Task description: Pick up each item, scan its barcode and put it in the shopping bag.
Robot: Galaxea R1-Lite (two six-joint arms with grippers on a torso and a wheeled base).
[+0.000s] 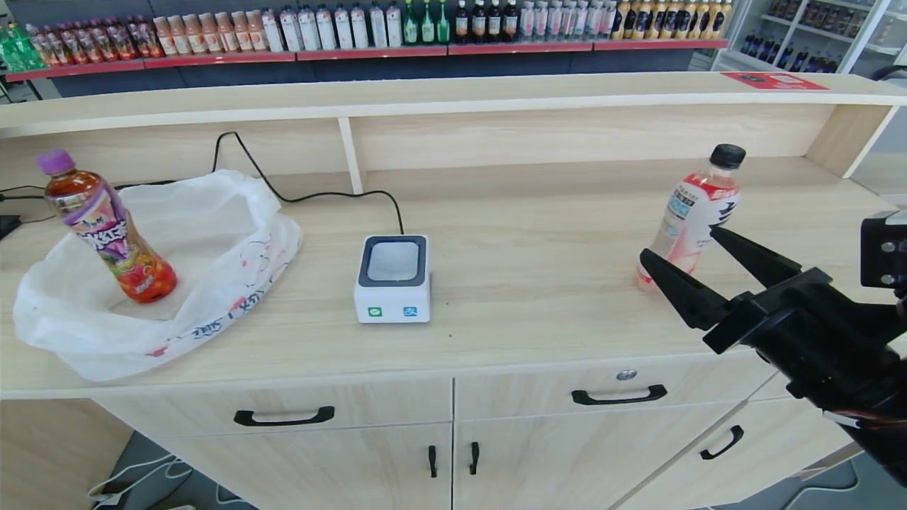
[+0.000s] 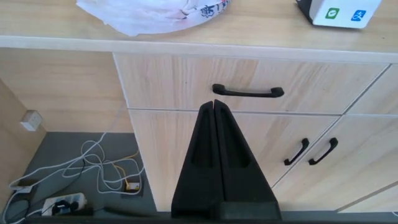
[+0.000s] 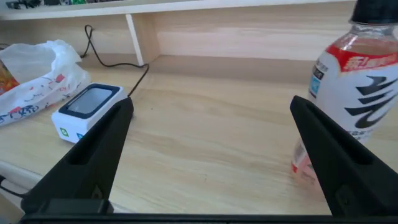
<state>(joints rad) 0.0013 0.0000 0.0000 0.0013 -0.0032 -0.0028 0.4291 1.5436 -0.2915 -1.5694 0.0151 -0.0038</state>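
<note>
A pink-and-white drink bottle (image 1: pixel 694 216) with a black cap stands on the counter at the right, also close up as the bottle (image 3: pixel 354 81). My right gripper (image 1: pixel 680 248) is open just in front of it, its fingers (image 3: pixel 93 155) spread wide with the bottle beyond the far finger. A tea bottle (image 1: pixel 106 230) with a purple cap leans inside the white shopping bag (image 1: pixel 212 234) at the left. The white barcode scanner (image 1: pixel 393 278) sits mid-counter. My left gripper (image 2: pixel 214 106) is shut, low in front of the cabinet drawers.
The scanner's black cable (image 1: pixel 283 184) runs back across the counter to the rear partition. Drawer handles (image 2: pixel 247 93) and cabinet doors lie below the counter edge. Loose cables and a power strip (image 2: pixel 62 202) lie on the floor. Stocked drink shelves (image 1: pixel 425 28) stand behind.
</note>
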